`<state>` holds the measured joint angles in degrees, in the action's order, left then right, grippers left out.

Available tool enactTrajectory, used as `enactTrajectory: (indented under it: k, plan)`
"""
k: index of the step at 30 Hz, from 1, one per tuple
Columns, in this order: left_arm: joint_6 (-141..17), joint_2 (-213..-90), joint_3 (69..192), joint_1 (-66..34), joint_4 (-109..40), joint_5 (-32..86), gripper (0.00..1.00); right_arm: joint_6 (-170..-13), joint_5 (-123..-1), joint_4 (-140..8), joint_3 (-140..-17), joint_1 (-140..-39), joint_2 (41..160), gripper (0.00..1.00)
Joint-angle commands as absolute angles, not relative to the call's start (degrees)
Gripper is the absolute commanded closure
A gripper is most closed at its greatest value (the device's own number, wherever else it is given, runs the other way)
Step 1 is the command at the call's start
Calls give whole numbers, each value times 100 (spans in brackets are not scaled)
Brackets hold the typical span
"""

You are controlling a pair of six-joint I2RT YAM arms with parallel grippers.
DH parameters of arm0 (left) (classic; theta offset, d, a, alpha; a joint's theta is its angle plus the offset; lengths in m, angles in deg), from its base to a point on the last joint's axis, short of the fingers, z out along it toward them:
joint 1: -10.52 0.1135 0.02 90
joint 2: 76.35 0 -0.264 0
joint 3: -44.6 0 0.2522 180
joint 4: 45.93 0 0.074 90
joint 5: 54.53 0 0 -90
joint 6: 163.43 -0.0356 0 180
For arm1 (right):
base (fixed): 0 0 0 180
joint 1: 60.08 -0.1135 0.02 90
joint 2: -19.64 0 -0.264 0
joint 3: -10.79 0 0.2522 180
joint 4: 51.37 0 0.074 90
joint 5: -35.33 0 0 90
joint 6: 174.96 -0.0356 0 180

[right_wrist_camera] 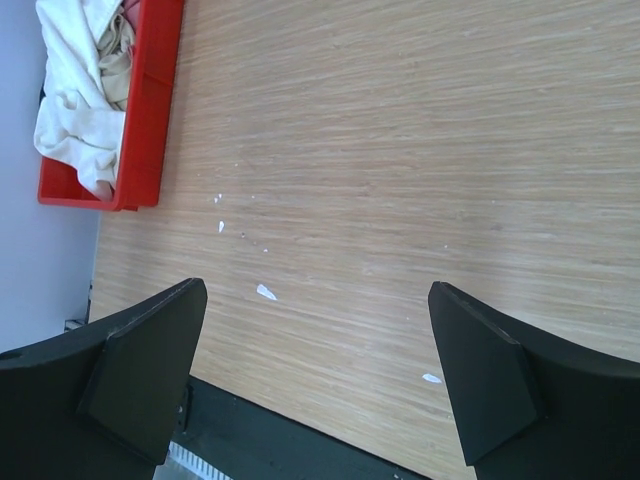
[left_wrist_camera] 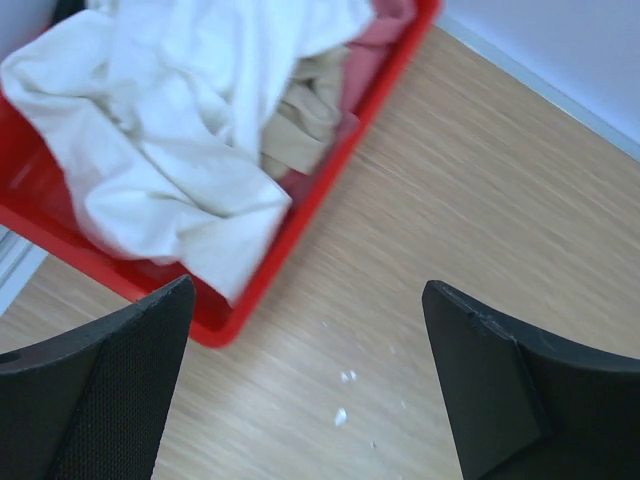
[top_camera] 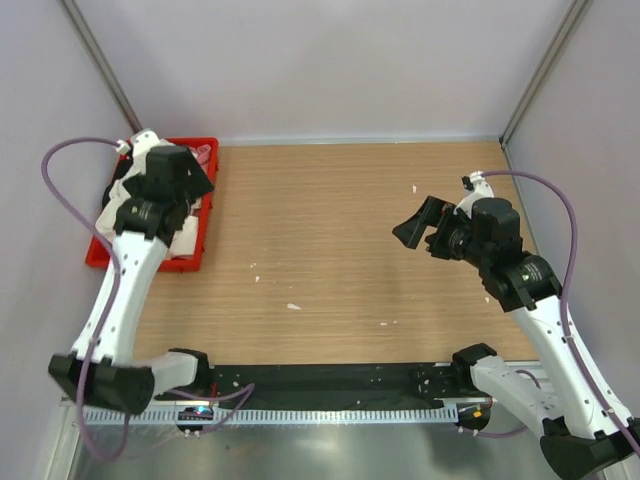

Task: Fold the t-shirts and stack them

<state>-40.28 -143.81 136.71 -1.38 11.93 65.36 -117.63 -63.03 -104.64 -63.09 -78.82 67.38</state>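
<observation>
Cream t-shirts (left_wrist_camera: 170, 150) heaped in red crate (left_wrist_camera: 385, 75) at 10 o'clock; left fingers (left_wrist_camera: 110, 390) and right fingers (right_wrist_camera: 130, 370) apart, empty, ready to pick.

We see soft, crumpled cream cloth t-shirts (left_wrist_camera: 150, 130) in a glossy red plastic crate (right_wrist_camera: 150, 100) at ten o'clock on the matt wood-grain counter (top_camera: 350, 250)
</observation>
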Motion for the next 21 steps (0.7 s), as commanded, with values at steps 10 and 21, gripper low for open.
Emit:
enactTrajectory:
  k: [10, 21]
  plan:
    - [-4003, -17625, 14457, 1940, 457, 6333, 23, -11652, -6645, -9590, -5870, -7880, 6692, 0]
    - [-4495, -17963, 15634, 1870, 553, 5587, 100, -11344, -6407, -9871, -6142, -7880, 6851, 0]
